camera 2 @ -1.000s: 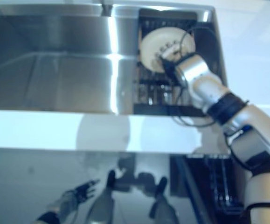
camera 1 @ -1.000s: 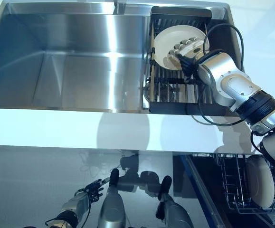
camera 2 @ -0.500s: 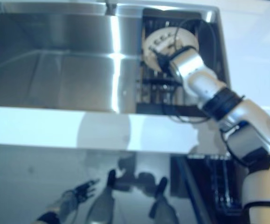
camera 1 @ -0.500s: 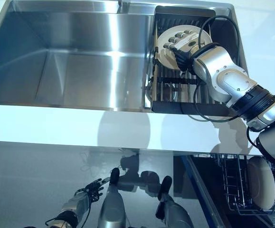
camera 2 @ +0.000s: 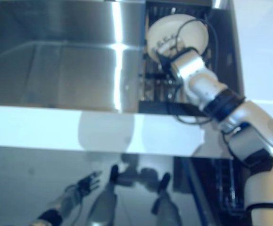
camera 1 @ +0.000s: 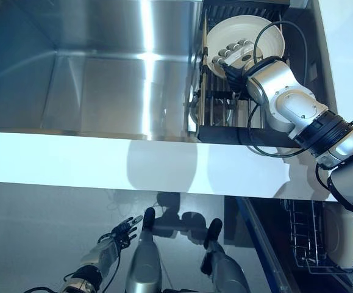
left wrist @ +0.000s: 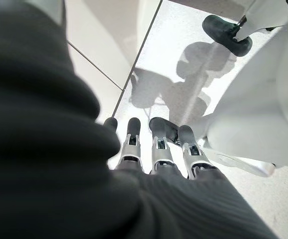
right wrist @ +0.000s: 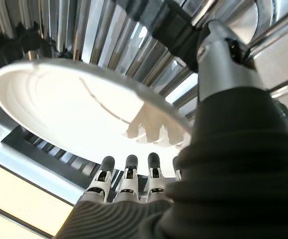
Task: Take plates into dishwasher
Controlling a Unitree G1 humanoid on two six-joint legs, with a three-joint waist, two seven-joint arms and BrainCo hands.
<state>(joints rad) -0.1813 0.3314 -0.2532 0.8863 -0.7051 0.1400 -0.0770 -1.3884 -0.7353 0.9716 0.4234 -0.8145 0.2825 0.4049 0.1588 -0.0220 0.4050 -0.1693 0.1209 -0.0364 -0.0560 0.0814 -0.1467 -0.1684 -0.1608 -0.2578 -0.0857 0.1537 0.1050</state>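
My right hand (camera 1: 232,56) was reaching into the far right of the sink (camera 1: 91,91), its fingers (right wrist: 127,175) laid out straight against the face of a white plate (camera 1: 258,33), with the thumb (right wrist: 223,50) standing behind the plate's rim. I could not tell from the pictures whether the thumb actually pinched the rim, so I read the hand as spread flat on the plate rather than gripping it. The plate stood tilted on edge in the far end of the black dish rack (camera 1: 225,125) that sat in the sink's right part. The head views showed the hand only from above, across the plate's face; the right wrist view showed the plate's broad face against the rack's bars, with the fingers' shadow on it.

My left hand (camera 1: 118,232) hung low by the floor at the near left, fingers (left wrist: 158,144) straight and loose, holding nothing; its wrist view showed grey floor and my legs past them.

At the near right, below the white counter (camera 1: 72,159), the head view caught a dishwasher rack (camera 1: 298,238) with another plate (camera 1: 341,235) standing in it.
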